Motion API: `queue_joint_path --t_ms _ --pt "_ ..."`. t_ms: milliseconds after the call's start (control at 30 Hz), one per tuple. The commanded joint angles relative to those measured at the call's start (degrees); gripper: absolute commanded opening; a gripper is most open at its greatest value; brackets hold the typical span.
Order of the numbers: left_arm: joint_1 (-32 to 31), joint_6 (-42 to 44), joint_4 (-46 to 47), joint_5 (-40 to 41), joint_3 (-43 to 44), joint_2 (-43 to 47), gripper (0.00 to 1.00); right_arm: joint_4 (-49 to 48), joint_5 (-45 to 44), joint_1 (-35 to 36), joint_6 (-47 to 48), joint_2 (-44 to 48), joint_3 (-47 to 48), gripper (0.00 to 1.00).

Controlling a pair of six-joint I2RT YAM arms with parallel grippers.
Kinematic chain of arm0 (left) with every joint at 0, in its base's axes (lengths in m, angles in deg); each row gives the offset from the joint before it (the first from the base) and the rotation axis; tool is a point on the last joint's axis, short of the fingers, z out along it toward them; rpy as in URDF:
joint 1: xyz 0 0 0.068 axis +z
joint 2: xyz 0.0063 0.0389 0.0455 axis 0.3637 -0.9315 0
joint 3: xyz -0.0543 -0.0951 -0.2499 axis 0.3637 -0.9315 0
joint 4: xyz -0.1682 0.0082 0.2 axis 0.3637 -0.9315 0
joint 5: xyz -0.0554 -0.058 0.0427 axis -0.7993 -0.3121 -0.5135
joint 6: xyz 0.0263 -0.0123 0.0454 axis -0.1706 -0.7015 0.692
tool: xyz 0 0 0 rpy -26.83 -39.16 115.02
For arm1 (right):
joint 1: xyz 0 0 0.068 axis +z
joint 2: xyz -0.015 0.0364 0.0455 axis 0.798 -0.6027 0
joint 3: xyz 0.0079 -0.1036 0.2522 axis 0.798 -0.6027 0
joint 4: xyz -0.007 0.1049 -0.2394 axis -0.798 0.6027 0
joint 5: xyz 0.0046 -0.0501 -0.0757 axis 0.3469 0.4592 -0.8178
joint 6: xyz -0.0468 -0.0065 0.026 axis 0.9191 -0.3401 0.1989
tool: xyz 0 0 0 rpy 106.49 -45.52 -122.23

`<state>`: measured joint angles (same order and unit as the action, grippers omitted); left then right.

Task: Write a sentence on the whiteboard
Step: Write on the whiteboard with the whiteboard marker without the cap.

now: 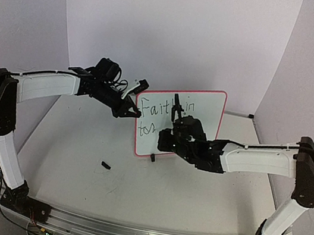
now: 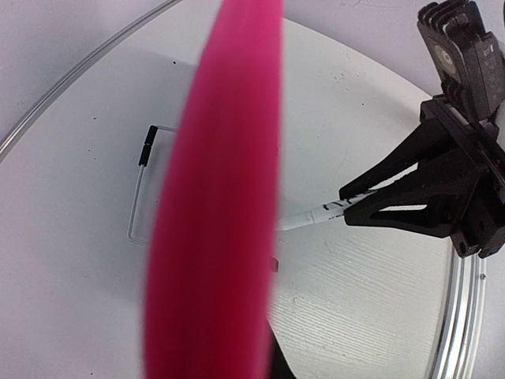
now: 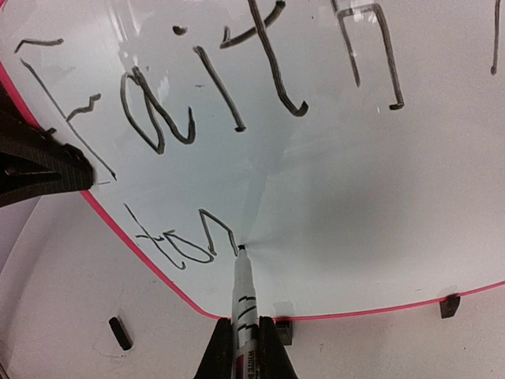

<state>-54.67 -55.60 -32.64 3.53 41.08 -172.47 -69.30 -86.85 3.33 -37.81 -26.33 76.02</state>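
- Unfinished sentence (image 3: 219, 88): "Faith in" on the top line, then the first letters of a second line, roughly "tom", with nothing under them.
- Written on the whiteboard (image 1: 207, 123), which stands upright on small black feet (image 3: 448, 306) near the middle of the table (image 1: 74, 182), face toward the arm bases.
- Touching the board just after the last stroke: the tip of the marker (image 3: 243, 296), pinched low on its barrel between the pressed-together fingers of the right gripper (image 3: 241, 351).
- Clamped on the board's left edge: the left gripper (image 1: 131, 111), closed over the pink frame, apparently to brace it.
- Lying loose on the table in front of the board, apart from everything: a small black piece, probably the marker's cap (image 1: 105, 165).
- Likely mid-word, with most of the sentence yet to come.
- Risk of tipping or skidding: with too hard a push from the tip, could rock the board back on its feet or swing it about the single clamped edge.
- Risk of broken letters: with too light a touch, or the barrel creeping in the pinch, could leave gaps or wandering strokes.
- Risk of smearing: with the wrist passing low over the fresh ink, could wipe "Faith".
- Risk of crowding: given the slanted lines, could run short of room near the lower frame.
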Motion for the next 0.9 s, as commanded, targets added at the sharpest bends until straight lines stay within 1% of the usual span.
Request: queue_joint_path --t_ms 0,433,867 --pt "-0.1 3.0 -5.1 5.2 -0.1 0.0 0.00 -2.1 -2.8 -0.6 1.2 3.5 2.1 0.00" --pt "-0.1 3.1 -5.0 5.3 -0.2 0.0 0.00 -2.0 -6.2 -0.6 0.0 3.9 0.6 0.00" --pt "-0.2 3.1 -5.0 5.3 -0.2 0.0 0.00 -0.9 -5.7 -0.6 -1.5 2.8 -0.9 0.00"
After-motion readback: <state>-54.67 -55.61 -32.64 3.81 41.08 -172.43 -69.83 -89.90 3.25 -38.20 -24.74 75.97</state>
